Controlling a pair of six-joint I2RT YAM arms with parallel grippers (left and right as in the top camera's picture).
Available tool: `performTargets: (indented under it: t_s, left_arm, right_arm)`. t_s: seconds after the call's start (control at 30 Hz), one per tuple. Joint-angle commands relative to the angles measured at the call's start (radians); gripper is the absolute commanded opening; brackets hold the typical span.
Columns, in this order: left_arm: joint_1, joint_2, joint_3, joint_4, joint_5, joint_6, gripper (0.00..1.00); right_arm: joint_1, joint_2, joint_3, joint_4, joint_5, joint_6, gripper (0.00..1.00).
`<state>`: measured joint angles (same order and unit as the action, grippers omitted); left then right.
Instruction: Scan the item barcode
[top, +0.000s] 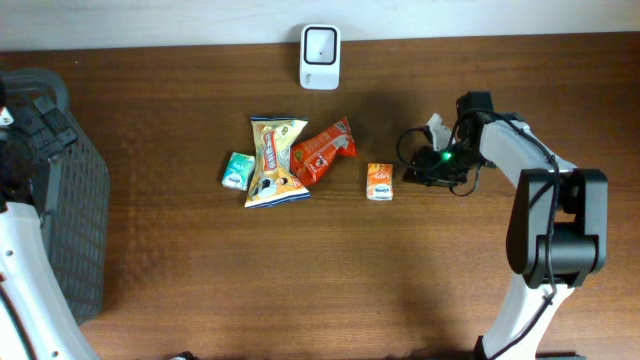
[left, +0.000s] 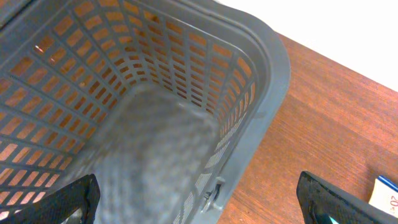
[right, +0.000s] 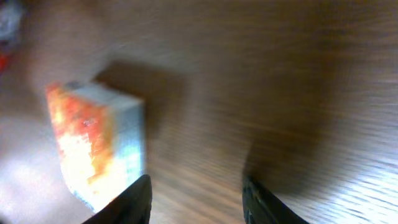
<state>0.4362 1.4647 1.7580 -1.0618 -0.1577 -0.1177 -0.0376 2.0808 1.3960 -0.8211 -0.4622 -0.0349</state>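
Right wrist view shows the right gripper (right: 196, 202) half-open and empty just beside the orange box (right: 96, 146), probably lining up a grip for scanning.

A grey slotted basket (top: 75, 220) is sitting at the left end of the brown wooden table (top: 330, 290) (the left wrist view is looking down into it, with brown showing through the slots in its walls). Near the table's middle three packets are lying in a cluster. A small green packet (top: 237, 170) is lying just left of a yellow snack bag (top: 275, 162), and a red bag (top: 322, 152) is touching the yellow one's right side, tilting up to the right.
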Motion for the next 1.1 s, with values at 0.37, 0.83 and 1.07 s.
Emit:
performTargets:
  t_s: [0.37,0.83,1.07]
  left_arm:
    - [0.004,0.005,0.003,0.001,-0.004,-0.009,0.99]
    - [0.004,0.005,0.003,0.001,-0.004,-0.009,0.99]
    - [0.004,0.005,0.003,0.001,-0.004,-0.009,0.99]
  right_arm:
    - [0.129,0.004,0.093,-0.085,-0.106,-0.008,0.51]
    - [0.163,0.007,-0.023,0.069,-0.009,0.096,0.12]
    - [0.124,-0.036,0.014,-0.002,-0.336,-0.013,0.04]
